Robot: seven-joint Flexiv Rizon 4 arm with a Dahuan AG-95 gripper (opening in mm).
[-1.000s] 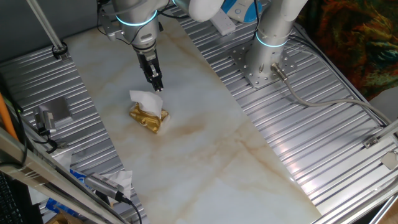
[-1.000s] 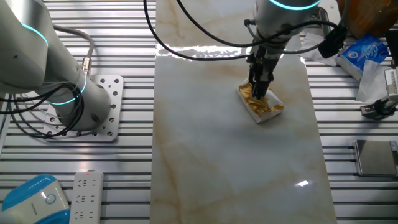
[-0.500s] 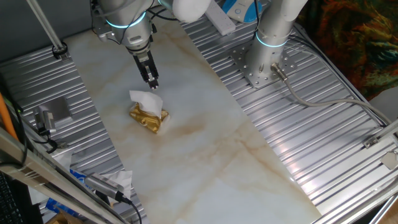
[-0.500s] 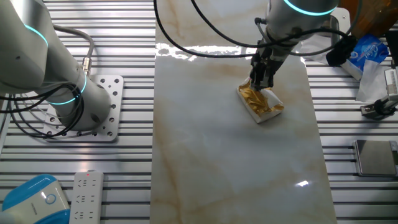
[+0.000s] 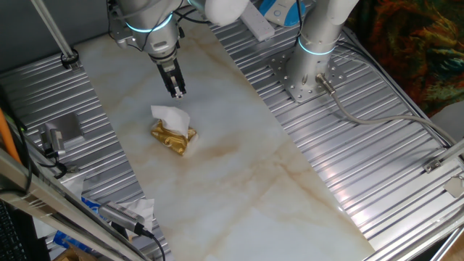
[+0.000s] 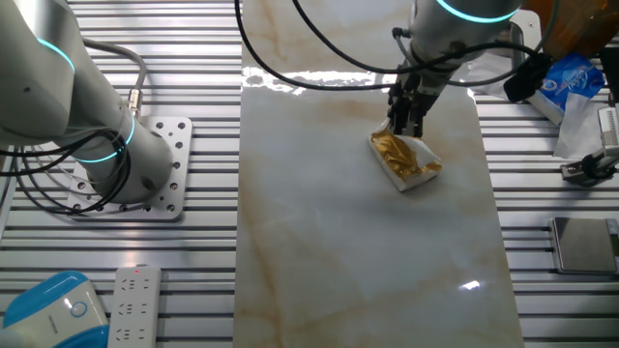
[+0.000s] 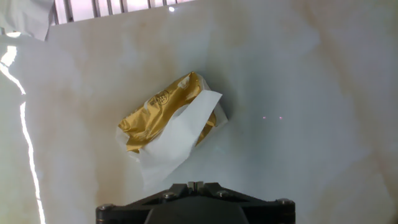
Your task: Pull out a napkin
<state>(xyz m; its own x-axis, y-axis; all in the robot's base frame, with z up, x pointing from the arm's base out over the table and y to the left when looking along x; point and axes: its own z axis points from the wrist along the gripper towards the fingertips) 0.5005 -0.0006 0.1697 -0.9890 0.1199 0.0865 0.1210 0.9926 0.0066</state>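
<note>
Shut has gone the pincer (image 5: 177,93) since a second ago, clear of the napkin (image 5: 170,116). Its tips look together, holding nothing. Below it on the bench (image 5: 239,174), the napkin lies half out across the gold packet (image 7: 155,115), so the pull looks unfinished.

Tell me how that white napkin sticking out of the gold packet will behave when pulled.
The napkin looks thin and creased, so it is probably floppy and tear-prone. The gold packet seems small and light, lying loose on the marble table, so it may drag along.
</note>
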